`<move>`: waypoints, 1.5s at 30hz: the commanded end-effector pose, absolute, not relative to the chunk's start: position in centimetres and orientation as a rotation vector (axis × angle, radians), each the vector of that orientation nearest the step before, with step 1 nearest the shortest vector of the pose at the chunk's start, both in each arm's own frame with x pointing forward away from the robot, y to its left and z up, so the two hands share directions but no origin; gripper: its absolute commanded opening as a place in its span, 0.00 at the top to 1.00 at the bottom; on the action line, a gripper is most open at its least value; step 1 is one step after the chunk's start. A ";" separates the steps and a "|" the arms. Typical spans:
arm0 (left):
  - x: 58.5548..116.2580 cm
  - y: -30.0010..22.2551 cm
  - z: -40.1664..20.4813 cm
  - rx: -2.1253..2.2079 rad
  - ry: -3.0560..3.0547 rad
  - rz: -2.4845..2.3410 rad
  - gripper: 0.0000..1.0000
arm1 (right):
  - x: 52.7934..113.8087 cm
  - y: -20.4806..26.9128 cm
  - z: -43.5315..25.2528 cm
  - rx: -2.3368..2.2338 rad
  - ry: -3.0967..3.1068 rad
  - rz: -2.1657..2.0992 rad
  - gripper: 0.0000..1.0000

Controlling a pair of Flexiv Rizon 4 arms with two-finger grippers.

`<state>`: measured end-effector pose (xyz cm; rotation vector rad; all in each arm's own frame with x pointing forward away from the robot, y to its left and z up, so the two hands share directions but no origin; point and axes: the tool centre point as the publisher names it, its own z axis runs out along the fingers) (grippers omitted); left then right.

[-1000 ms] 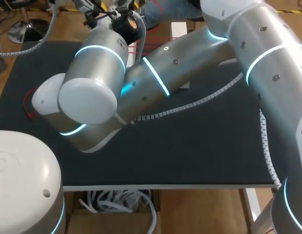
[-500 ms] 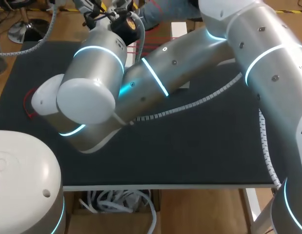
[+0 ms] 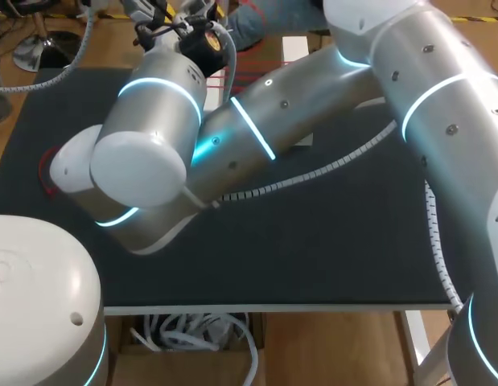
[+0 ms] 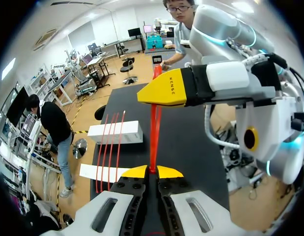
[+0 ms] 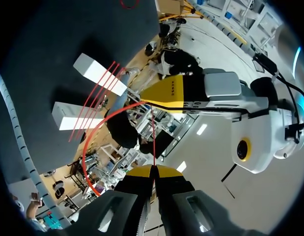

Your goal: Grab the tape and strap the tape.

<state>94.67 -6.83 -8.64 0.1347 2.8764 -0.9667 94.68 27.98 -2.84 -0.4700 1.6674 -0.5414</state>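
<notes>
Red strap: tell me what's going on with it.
Both arms hold the red strap above the table. The left tool is shut on one part, the right tool on another, and the strap runs straight between them. More red straps lie across two white blocks on the table.

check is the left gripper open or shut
Shut on the red tape: the left gripper pinches it between both yellow tips.

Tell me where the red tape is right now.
In the left wrist view, the red tape runs from the left gripper to the right gripper, near the white blocks.
</notes>
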 end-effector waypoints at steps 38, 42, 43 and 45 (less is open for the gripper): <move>94.7 -6.8 -8.6 0.135 2.880 -0.963 1.00 | 94.9 30.0 -4.7 -0.527 1.673 -0.604 1.00; 94.7 -6.8 -8.6 0.135 2.880 -0.963 1.00 | 95.0 30.2 -4.8 -0.530 1.678 -0.606 1.00; 94.7 -6.8 -8.6 0.135 2.880 -0.963 1.00 | 95.0 30.2 -4.9 -0.530 1.679 -0.607 1.00; 94.7 -6.8 -8.6 0.135 2.880 -0.963 1.00 | 94.9 30.4 -5.0 -0.532 1.681 -0.608 1.00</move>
